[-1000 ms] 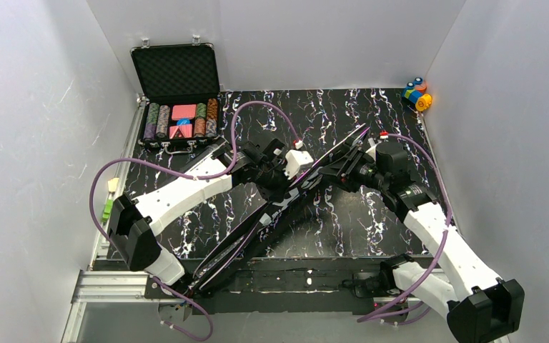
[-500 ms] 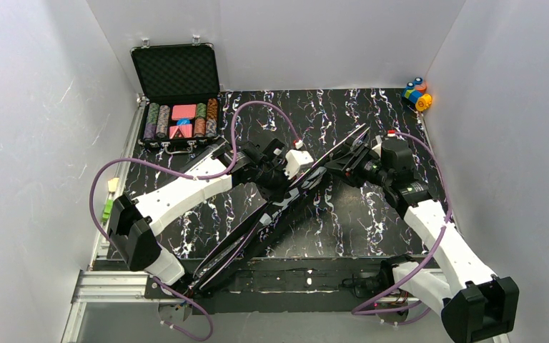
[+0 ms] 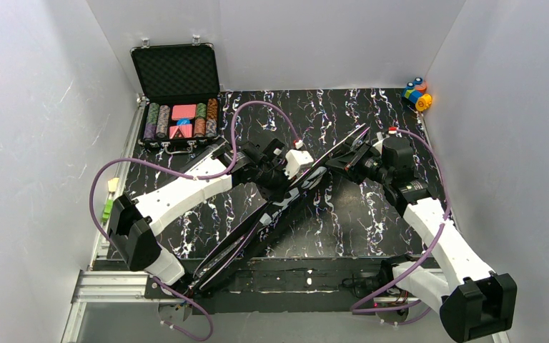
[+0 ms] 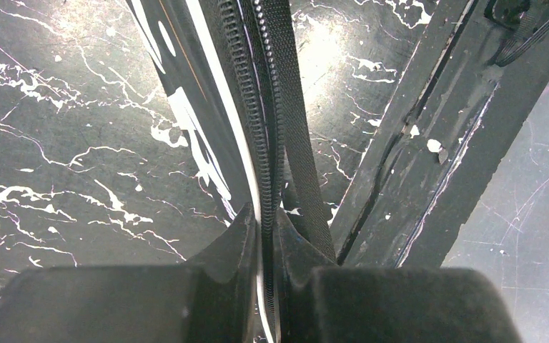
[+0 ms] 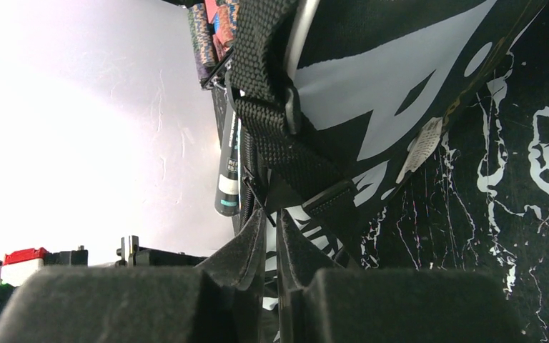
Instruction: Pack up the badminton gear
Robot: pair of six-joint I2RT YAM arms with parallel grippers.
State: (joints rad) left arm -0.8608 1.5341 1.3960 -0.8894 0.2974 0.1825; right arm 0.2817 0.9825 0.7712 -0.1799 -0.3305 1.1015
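Observation:
The black racket bag (image 3: 257, 229) lies diagonally across the table, its handle end over the near edge and its head end raised at the right. My left gripper (image 3: 286, 184) is shut on the bag's zipper edge (image 4: 257, 86) at mid-length; the jaws (image 4: 266, 223) pinch the zipper teeth. My right gripper (image 3: 349, 156) is shut on the bag's zipper pull at the head end (image 5: 271, 213), below a webbing strap (image 5: 271, 121). The dark tube with teal lettering (image 5: 226, 175) shows at the bag's opening. Rackets and shuttlecocks are hidden.
An open black case of poker chips (image 3: 179, 118) stands at the back left. Small colourful toy blocks (image 3: 417, 93) sit in the back right corner. White walls close in on three sides. A metal rail (image 3: 114, 286) runs along the near left edge.
My right arm has shifted slightly, its wrist moving a little back and right with the zipper pull still held. The left arm and the bag's lower part have not moved.

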